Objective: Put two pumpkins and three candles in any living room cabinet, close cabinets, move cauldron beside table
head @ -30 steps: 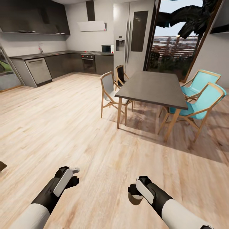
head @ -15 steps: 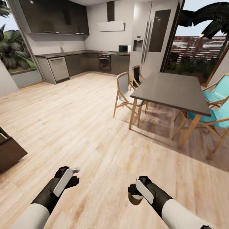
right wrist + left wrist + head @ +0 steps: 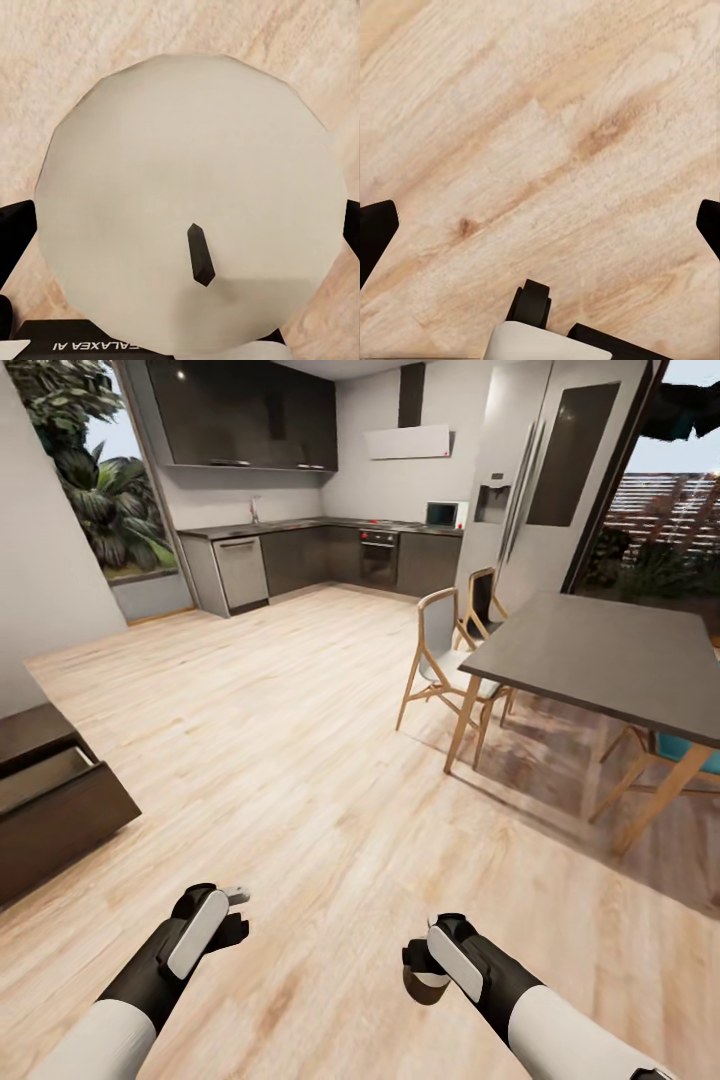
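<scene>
— What is in your right gripper [image 3: 428, 972]?

— A candle [image 3: 191, 202]. My fingers are clamped on its two sides. In the right wrist view I see its pale round top and a short dark wick [image 3: 200, 255]; the head view gives just a small part of it under the gripper. Its axis stands upright, wick toward the wrist camera.

— And the left gripper [image 3: 238, 913]?

— Its fingers are apart, nothing is between them. Its wrist view has plain floor [image 3: 547, 142] below.

— How much room around you?

— Wide bare planks ahead. The cabinet [image 3: 55, 815] is at my left with one drawer pulled out; the table [image 3: 610, 660] and a chair [image 3: 440, 660] are at my right, both well apart from my arms.
</scene>
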Robot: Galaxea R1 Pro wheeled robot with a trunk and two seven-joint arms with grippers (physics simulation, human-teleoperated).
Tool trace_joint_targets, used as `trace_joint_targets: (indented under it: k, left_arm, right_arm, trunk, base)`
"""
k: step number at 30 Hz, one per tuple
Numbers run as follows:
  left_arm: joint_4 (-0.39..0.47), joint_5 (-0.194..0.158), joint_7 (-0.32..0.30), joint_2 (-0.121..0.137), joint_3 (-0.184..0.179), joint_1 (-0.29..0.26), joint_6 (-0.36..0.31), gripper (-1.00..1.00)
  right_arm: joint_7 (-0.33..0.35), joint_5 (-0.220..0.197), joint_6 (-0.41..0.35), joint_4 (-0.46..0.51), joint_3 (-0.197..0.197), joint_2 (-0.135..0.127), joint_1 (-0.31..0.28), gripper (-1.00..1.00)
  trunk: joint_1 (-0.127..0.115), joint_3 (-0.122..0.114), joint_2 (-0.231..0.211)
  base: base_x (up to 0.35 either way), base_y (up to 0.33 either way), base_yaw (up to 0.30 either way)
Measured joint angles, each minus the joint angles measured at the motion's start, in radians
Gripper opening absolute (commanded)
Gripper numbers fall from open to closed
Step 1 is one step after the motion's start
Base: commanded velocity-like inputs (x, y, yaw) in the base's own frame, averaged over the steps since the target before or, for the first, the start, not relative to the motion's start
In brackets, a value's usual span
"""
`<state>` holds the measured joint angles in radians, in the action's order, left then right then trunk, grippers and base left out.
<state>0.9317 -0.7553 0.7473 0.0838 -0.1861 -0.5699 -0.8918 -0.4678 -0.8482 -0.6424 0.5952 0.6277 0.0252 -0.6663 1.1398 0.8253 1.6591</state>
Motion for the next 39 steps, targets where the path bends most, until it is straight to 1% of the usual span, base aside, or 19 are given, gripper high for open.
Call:
trace_joint_targets:
  k: [39]
  left_arm:
    - [0.000,0.000,0.000,0.001,0.000,0.000,0.001,1.00]
  right_arm:
    - [-0.001,0.000,0.000,0.000,0.002,0.000,0.000,-1.00]
  trunk:
    - [0.000,0.000,0.000]
  base:
    - [0.000,0.000,0.291]
